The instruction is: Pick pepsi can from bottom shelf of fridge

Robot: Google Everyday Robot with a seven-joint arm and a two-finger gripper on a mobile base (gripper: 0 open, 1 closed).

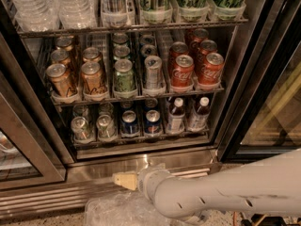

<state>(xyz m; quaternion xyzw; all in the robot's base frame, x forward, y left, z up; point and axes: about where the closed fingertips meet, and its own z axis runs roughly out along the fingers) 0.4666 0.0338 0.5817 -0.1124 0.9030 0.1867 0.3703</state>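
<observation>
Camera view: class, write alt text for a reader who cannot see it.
A robot's gripper hangs low before a drinks fridge, below the bottom shelf where two pepsi cans stand side by side between silver cans and small bottles.

Gripper (pixel 123 180) below bottom shelf (pixel 141 138) — pepsi can (pixel 129 122) front free, silver can (pixel 106 125) adjacent.
</observation>
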